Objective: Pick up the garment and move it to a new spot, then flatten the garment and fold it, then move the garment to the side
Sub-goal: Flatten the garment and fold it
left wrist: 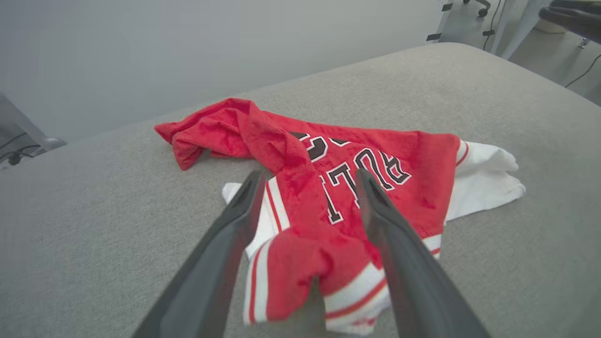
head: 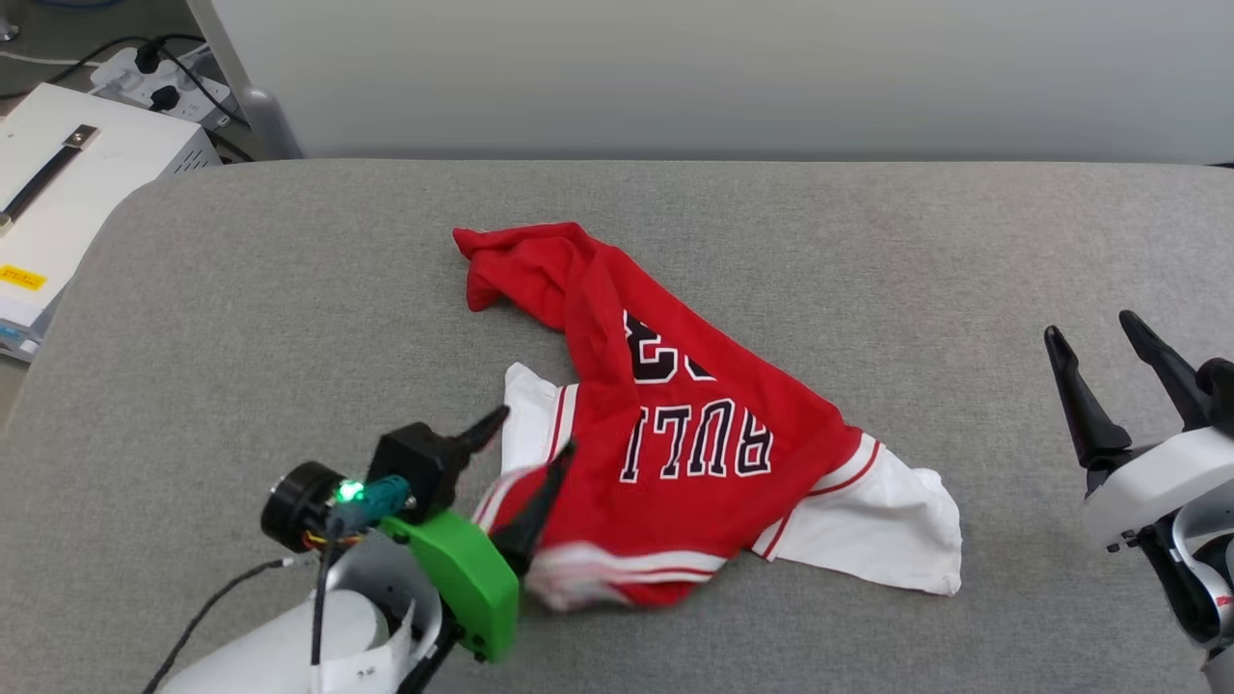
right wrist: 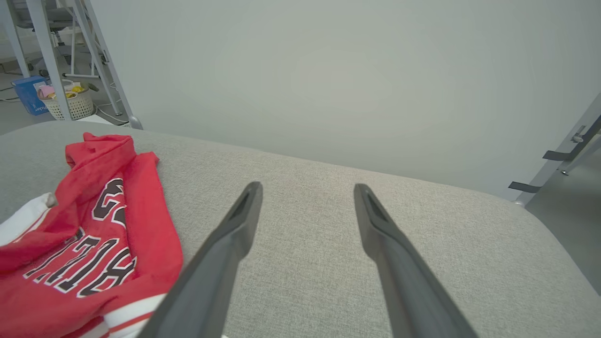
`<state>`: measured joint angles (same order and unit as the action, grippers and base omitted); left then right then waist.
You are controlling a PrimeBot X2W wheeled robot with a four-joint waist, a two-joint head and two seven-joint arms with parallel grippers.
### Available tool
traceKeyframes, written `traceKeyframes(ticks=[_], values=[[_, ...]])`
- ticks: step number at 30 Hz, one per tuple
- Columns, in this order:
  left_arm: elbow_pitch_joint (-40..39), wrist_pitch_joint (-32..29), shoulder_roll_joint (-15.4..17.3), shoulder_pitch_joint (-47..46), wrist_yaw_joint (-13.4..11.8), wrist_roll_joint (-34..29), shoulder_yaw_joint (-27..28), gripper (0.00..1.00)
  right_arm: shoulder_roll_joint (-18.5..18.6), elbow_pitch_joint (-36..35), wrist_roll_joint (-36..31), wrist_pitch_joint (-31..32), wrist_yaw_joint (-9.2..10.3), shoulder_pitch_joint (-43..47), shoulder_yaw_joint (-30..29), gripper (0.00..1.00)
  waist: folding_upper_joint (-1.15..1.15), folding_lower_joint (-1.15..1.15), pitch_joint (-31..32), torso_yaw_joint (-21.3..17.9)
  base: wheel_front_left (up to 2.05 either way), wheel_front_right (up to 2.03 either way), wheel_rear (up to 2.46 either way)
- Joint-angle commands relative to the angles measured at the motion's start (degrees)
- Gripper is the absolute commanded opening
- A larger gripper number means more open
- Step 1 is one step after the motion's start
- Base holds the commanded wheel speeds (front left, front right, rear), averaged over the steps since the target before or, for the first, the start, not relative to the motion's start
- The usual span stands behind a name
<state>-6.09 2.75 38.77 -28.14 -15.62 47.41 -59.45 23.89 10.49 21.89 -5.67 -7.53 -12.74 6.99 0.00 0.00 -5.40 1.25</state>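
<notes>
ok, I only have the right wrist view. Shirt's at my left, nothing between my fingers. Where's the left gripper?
Observer: In the head view, the left gripper is at the near-left edge of the garment.
Operator: Closed on it?
Observer: No, open; a bunched red fold sits between its fingers.
Operator: Any cloth near my side?
Observer: A white sleeve lies on the table, apart from the right gripper.

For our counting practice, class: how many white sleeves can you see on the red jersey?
2. One sleeve pokes out at the jersey's left edge, by the left tool; the other spreads at its lower right. Red folds cover part of each.
</notes>
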Motion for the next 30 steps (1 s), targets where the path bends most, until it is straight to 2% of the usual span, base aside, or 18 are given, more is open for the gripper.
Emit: traceKeyframes(ticks=[1,9,12,16,20,23,27,30], values=[[-0.03,1.84,0.62,0.97,-1.42,-1.04,1.39,1.00,0.65,-0.78,-0.41,0.56,0.04,-0.31,-0.09,1.00,0.00,0.00,0.07,0.12,0.00,0.00,0.00],[2.50,10.91,1.69,4.42,-9.24,-1.03,10.17,1.00,3.46,-6.46,-0.56,6.37,0.04,-0.18,2.68,1.00,0.00,0.00,0.06,-0.13,0.00,0.00,0.00],[3.45,12.02,1.41,7.14,-11.68,-1.66,14.63,1.00,6.34,-8.94,1.38,11.65,0.04,0.80,5.56,1.00,0.00,0.00,-0.04,-0.17,0.00,0.00,0.00],[2.26,12.21,0.32,11.26,-15.42,-6.15,20.16,1.00,11.21,-12.64,6.46,21.45,0.04,2.44,9.75,1.00,0.00,0.00,-0.41,-0.13,0.00,0.00,0.00],[1.04,12.23,-1.63,15.50,-16.62,-11.68,25.62,1.00,16.04,-16.47,12.58,33.52,0.04,4.60,13.62,1.00,0.00,0.00,-1.13,-0.08,0.00,0.00,0.00],[-0.43,12.23,-4.17,18.13,-16.61,-14.96,29.66,1.00,17.68,-18.24,16.39,41.22,0.04,5.98,14.18,1.00,0.00,0.00,-2.16,0.17,0.00,0.00,0.00],[-1.20,12.24,-7.23,20.15,-14.43,-18.70,33.17,1.00,17.89,-18.45,17.34,46.08,0.04,6.09,14.11,1.00,0.00,0.00,-4.07,0.90,0.00,0.00,0.00],[-0.99,12.24,-9.44,20.73,-12.31,-20.92,35.17,1.00,16.95,-17.04,17.04,46.54,0.04,5.08,14.47,1.00,0.00,0.00,-5.67,1.64,0.00,0.00,0.00]])
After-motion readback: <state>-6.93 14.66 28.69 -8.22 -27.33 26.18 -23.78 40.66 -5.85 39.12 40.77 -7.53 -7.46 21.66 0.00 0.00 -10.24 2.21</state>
